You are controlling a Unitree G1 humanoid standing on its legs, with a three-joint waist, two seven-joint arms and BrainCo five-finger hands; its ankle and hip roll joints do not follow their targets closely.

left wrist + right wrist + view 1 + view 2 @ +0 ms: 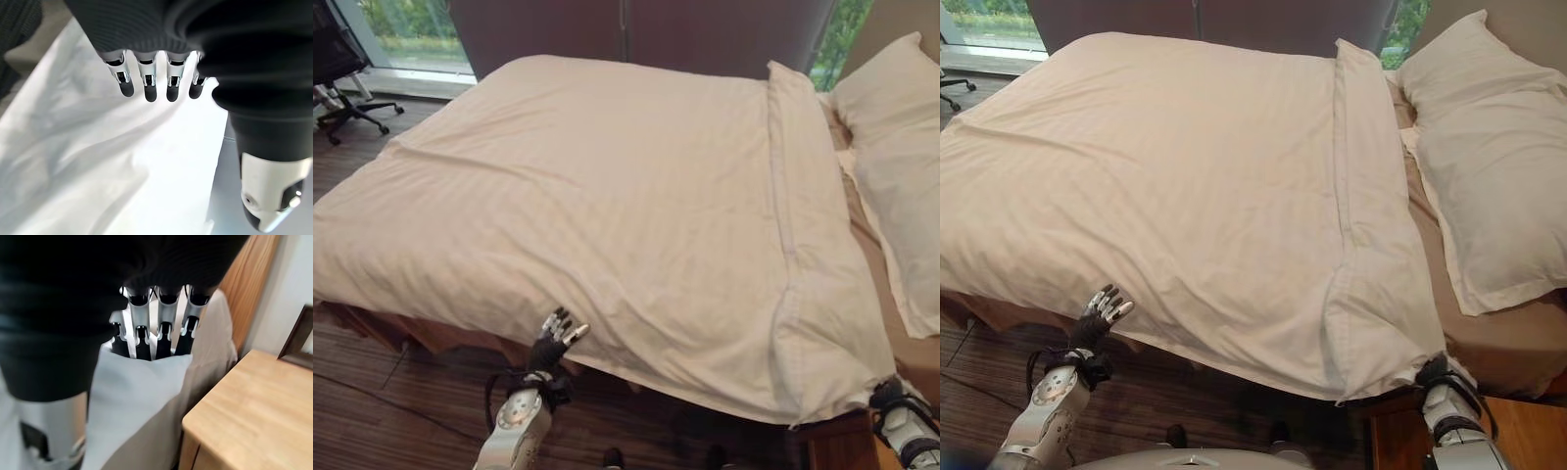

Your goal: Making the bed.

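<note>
Duvet (607, 206) spread over bed, near edge overhanging. Right hand (151, 340) opening at its corner, fingers nearly straight against cloth beside wooden nightstand (249, 416). Left hand (553, 343) relaxed, fingers apart, just over hem. Imo pull corner taut and level, don't yank toward pillow (1484, 157).

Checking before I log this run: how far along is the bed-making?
Mostly done: the duvet is spread across the bed. In hand: the right hand is opening, its fingers nearly straight at the duvet's corner, while the left hand is open at the near edge. Left: smoothing wrinkles, straightening the pillow.
</note>
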